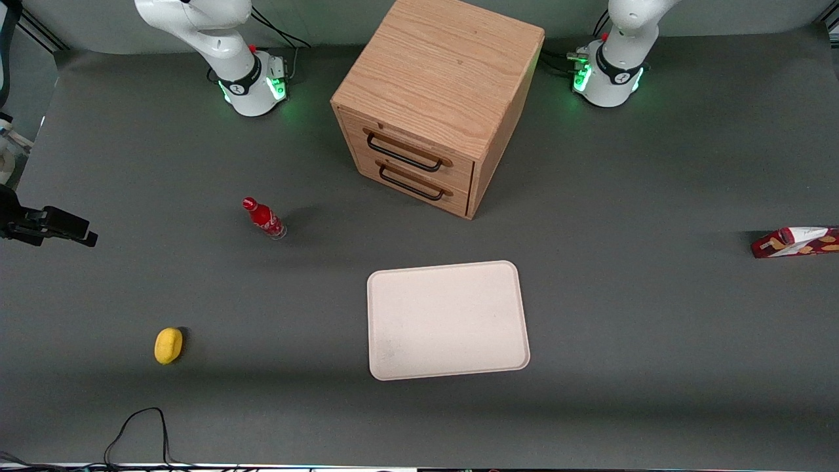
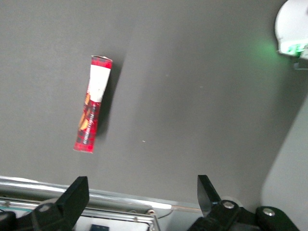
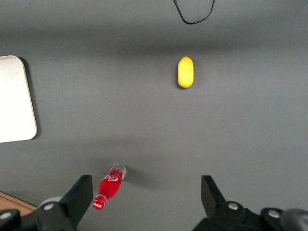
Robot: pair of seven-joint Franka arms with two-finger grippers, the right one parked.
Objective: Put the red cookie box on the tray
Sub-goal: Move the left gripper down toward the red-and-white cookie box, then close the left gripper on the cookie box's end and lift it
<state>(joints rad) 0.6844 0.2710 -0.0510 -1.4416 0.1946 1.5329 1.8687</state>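
One tray (image 1: 448, 320), cream-white and bare, lies nearest the front camera, with a yellow lemon-like object (image 1: 168, 345) toward the parked arm's end and a small red bottle (image 1: 264, 218) and the wooden drawer cabinet (image 1: 434, 98) farther off. The red cookie box (image 1: 795, 241) lies flat on the table, well apart from the tray at the working arm's end. Such a slim carton could slip or twist if grasped off-centre, I judge. In the left wrist view the gripper (image 2: 142, 199) hovers high above the table, fingers spread wide and holding nothing, the box (image 2: 92, 104) off to one side of it.
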